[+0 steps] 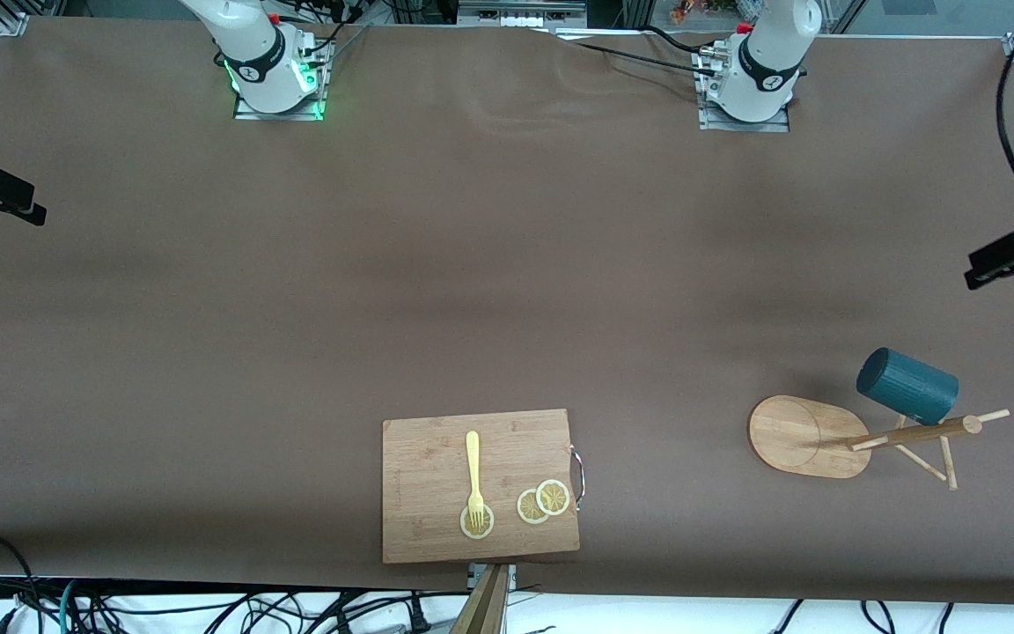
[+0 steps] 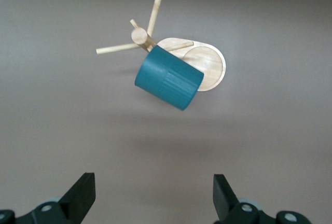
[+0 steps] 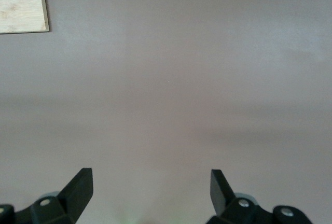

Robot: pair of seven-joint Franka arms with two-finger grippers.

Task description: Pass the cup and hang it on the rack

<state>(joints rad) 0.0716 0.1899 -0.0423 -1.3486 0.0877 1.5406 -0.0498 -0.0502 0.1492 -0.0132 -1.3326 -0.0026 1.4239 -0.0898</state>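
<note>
The left gripper (image 2: 154, 195) is wide open, holds nothing, and hangs high over the bare counter (image 1: 507, 264). The right gripper (image 3: 151, 193) is wide open too, empty, and waits. The cup (image 1: 907, 385) already hangs on the rack (image 1: 811, 436), toward the left arm's end. The job looks done, so nothing needs grabbing next.

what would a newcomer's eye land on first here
The teal cup hanging tilted on a peg of the wooden mug rack, toward the left arm's end of the table. Next, the cutting board near the front camera, carrying a yellow fork and lemon slices.
</note>
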